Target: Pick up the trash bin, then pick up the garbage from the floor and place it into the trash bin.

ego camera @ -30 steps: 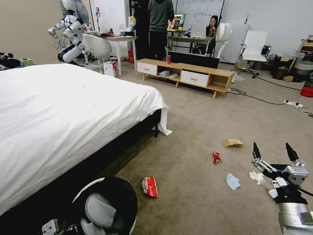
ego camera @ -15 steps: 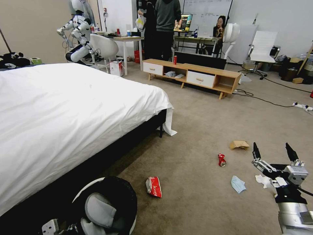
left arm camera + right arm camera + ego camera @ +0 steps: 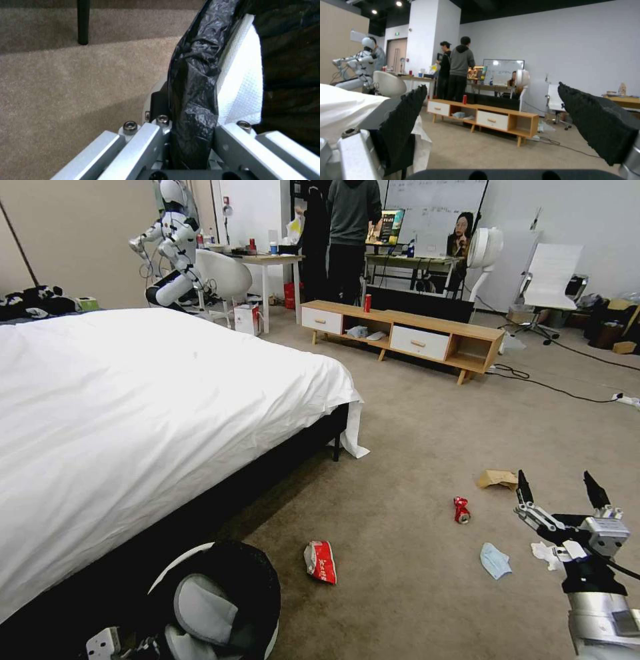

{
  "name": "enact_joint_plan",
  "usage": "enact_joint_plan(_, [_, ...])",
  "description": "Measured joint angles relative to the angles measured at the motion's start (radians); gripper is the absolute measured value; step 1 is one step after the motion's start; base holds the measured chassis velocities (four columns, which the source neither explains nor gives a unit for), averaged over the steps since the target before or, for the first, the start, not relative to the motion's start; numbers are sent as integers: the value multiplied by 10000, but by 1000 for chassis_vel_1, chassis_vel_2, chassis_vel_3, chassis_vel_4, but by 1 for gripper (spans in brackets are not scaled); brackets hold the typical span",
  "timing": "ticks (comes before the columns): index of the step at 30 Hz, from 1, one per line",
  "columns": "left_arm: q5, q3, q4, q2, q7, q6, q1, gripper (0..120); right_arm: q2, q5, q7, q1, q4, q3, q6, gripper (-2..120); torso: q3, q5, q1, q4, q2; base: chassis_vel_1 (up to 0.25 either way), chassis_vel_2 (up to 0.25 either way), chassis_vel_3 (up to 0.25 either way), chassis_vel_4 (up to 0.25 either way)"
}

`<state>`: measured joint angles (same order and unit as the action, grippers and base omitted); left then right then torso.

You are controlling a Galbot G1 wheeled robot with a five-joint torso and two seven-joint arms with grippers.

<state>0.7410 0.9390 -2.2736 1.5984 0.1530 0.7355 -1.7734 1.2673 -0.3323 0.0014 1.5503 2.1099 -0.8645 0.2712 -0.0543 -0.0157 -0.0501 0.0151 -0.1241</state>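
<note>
Trash bin first: it sits at the lower left of the head frame, white rim with black liner, beside the dark base of the bed. In the left wrist view the left end effector is clamped on the bin's rim, liner and white wall pinched between its metal bars, so the bin looks to be already in hand.

At the lower right, the right end effector hangs above the carpet with its two black fingers spread wide and nothing between them.

Garbage lies scattered on the floor. Just below and beside that right end effector are a white tissue and a blue face mask; a little left of it and further up the frame is the crushed red can, and the crumpled brown paper bag sits just left of its left fingertip. The red-white wrapper lies nearer the bin, toward lower centre, its long side running roughly up and down the frame.

I'd judge that the free right arm is nearer most pieces, with tissue and mask closest; whatever it picks must travel leftward across the frame to the bin.

Far off, at upper centre, stands a low wooden cabinet.
</note>
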Motion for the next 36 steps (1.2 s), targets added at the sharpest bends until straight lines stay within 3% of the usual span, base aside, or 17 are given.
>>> enact_joint_plan(36, [24,51,-3,-24,-32,0,-27,1,17,25,2,-11,-42,42,-11,100,0,0,0,0,0,0,0,0,0])
